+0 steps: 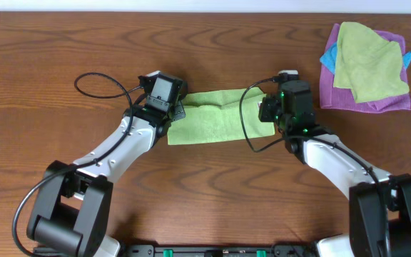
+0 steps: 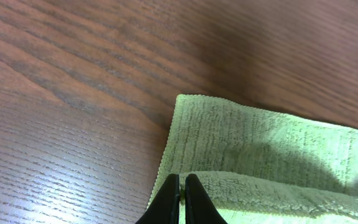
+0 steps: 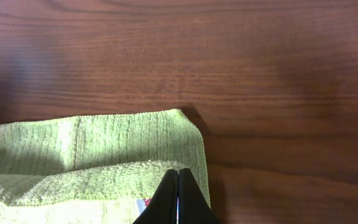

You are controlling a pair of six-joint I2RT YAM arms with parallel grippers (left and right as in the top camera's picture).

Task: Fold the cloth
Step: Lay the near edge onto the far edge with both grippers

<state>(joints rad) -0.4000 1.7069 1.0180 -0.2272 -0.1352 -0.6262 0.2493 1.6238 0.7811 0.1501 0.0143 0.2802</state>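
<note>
Lime cloth (image 1: pixel 212 123) ends hide beneath left gripper (image 2: pixel 181 180) and right gripper (image 3: pixel 178 173).

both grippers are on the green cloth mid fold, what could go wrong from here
1. The left gripper and right gripper, both shut, seem to pinch only the very edge of the upper layer of the bright lime-green towel-like cloth, so a corner could slip free.
2. That upper layer is creased near its middle in the overhead view. Uneven arm motion could leave a crooked fold.
</note>
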